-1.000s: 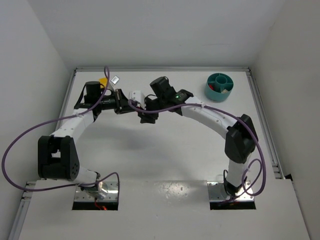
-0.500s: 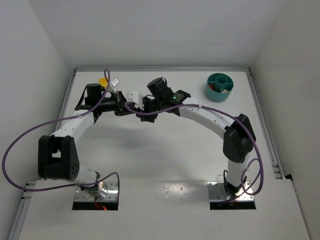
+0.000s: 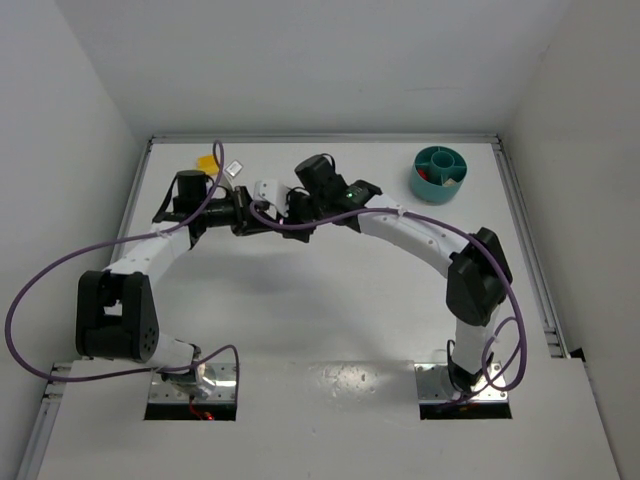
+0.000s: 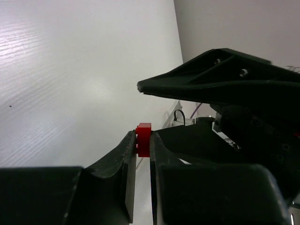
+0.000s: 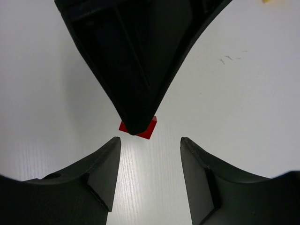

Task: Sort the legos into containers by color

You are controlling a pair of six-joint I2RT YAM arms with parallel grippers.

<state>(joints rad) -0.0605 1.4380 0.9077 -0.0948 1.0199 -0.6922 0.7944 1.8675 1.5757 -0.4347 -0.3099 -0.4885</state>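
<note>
A small red lego (image 4: 143, 131) is pinched at the tips of my left gripper (image 4: 143, 140), which is shut on it above the table. In the right wrist view the same red lego (image 5: 151, 129) peeks out beneath the dark wedge of the left fingers (image 5: 136, 56). My right gripper (image 5: 150, 140) stands open just in front of it, not touching. From above, the left gripper (image 3: 262, 220) and right gripper (image 3: 288, 212) meet tip to tip at the table's back middle. A yellow lego (image 3: 207, 161) lies at the back left. The teal container (image 3: 438, 160) stands at the back right.
A small pale piece (image 3: 233, 168) lies beside the yellow lego. Something red (image 3: 424, 178) shows in one compartment of the dish. Purple cables (image 3: 60, 270) loop off both arms. Raised rails (image 3: 525, 240) edge the table.
My right gripper has barely moved, still at the left gripper's tips, and its jaws have spread a little wider. The left gripper still grips the red lego.
</note>
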